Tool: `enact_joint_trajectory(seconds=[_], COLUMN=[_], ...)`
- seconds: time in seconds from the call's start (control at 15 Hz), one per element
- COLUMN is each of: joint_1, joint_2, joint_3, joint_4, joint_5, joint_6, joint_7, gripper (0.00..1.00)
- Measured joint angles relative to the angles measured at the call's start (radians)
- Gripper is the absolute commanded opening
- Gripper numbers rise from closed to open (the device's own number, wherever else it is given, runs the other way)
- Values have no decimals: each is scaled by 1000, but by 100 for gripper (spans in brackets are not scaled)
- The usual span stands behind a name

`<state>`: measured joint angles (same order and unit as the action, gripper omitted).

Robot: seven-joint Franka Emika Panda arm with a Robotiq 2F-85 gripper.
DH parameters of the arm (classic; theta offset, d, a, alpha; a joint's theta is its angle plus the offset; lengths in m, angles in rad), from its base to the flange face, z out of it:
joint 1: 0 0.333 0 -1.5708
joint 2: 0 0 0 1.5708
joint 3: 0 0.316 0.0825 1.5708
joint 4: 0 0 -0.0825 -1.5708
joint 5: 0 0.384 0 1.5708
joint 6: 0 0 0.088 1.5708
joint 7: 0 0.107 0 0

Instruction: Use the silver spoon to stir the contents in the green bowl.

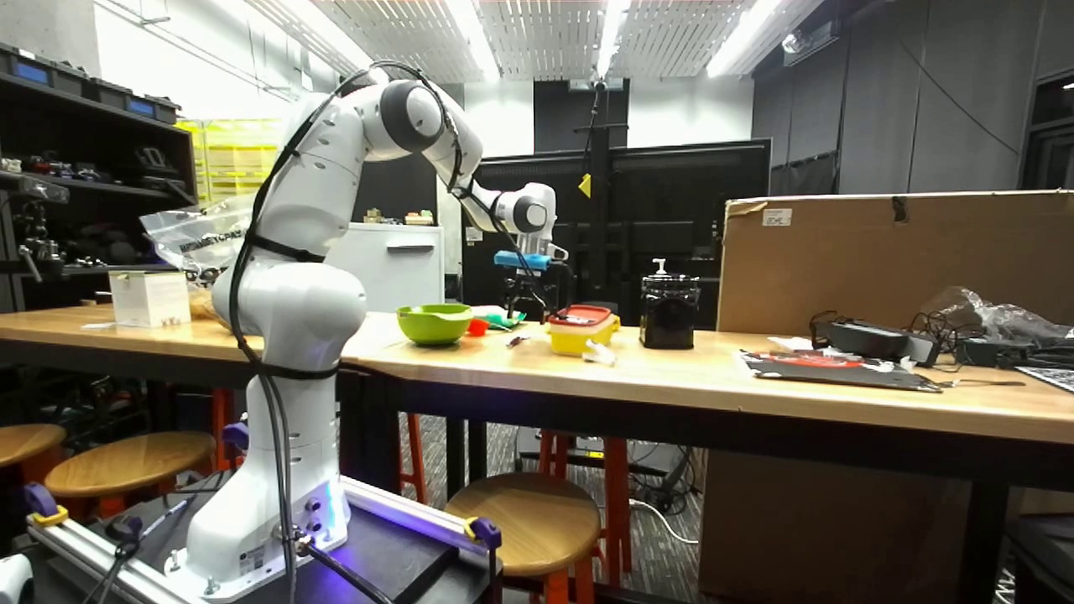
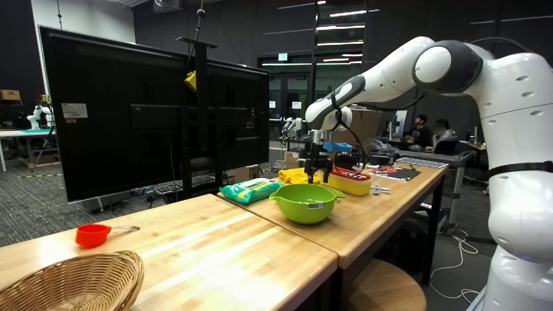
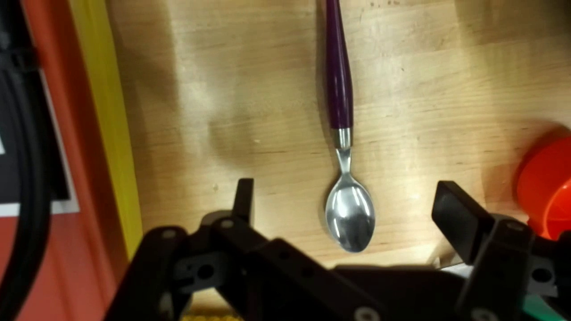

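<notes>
The silver spoon (image 3: 341, 120) has a purple handle and lies on the wooden table in the wrist view, its metal bowl toward the gripper. Its handle (image 1: 517, 341) also shows in an exterior view. My gripper (image 3: 345, 207) is open and empty above the table, its fingers apart on either side of the spoon's metal bowl. The gripper (image 2: 319, 177) also shows in an exterior view behind the green bowl. The green bowl (image 2: 298, 211) stands upright with a spout and handle; it also shows in the other exterior picture (image 1: 434, 325). It looks empty.
A yellow tub with a red lid (image 3: 93, 133) stands beside the spoon. A red cup (image 3: 546, 191) lies on the spoon's other side. A green wipes pack (image 2: 250, 190) and yellow cloth (image 2: 298, 175) lie behind the green bowl. A black pump bottle (image 1: 669, 312) stands past the tub.
</notes>
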<state>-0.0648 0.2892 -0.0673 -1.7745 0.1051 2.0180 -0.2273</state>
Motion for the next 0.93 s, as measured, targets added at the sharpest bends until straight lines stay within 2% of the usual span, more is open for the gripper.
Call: enact_joint_trajectory(seconds=[0.93], joint_1=[-24], joint_2=[3], joint_3=[13], joint_4=[-70], joint_5=[10], joint_6=[2], joint_7=[-4], gripper=[100])
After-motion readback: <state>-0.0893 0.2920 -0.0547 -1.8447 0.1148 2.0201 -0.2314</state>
